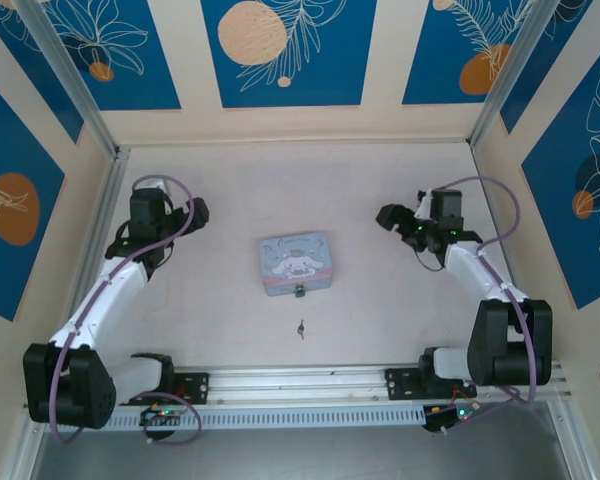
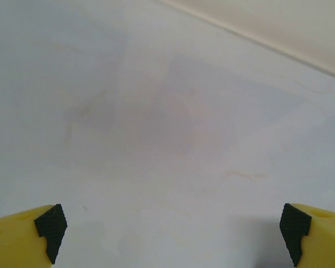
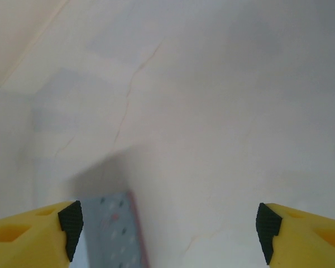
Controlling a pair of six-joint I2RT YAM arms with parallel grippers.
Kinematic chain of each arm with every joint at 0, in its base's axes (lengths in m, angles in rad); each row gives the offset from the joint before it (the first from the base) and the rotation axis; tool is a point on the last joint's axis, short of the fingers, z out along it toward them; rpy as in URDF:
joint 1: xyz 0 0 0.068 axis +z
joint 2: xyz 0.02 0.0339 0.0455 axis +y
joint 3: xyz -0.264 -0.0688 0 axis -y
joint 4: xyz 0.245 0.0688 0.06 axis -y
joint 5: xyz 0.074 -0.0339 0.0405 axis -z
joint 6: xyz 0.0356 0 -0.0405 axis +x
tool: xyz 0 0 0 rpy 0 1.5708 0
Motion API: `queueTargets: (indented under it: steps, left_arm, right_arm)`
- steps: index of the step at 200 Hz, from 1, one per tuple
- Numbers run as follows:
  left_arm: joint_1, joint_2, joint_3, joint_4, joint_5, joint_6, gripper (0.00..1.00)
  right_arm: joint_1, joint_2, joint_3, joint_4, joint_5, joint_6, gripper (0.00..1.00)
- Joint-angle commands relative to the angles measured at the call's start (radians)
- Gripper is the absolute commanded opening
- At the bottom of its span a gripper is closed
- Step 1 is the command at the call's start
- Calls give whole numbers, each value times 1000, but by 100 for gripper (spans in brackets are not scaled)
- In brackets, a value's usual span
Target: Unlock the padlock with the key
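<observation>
Padlock (image 1: pixel 299 291) touching tin (image 1: pixel 296 262) (probably), key (image 1: pixel 301 327) apart

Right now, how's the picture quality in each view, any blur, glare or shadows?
Top external: evenly lit, no glare, though the tiny teal-bodied padlock and slim dark metal key are mere specks. Left wrist: faint grey shadow patches on the pale table. Right wrist: the corner of the light-blue rectangular tin is blurred, a grey shadow above it.

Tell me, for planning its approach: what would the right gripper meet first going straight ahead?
Probably the table; the light-blue tin lies low, to one side of where the right gripper points, depth unclear.
</observation>
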Motion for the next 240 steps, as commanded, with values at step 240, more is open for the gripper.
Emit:
queueTargets:
  steps: [240]
  left_arm:
    - [-286,491,86,305,404,-368,99]
  right_arm:
    - [581,262,169,-1,281,374,74]
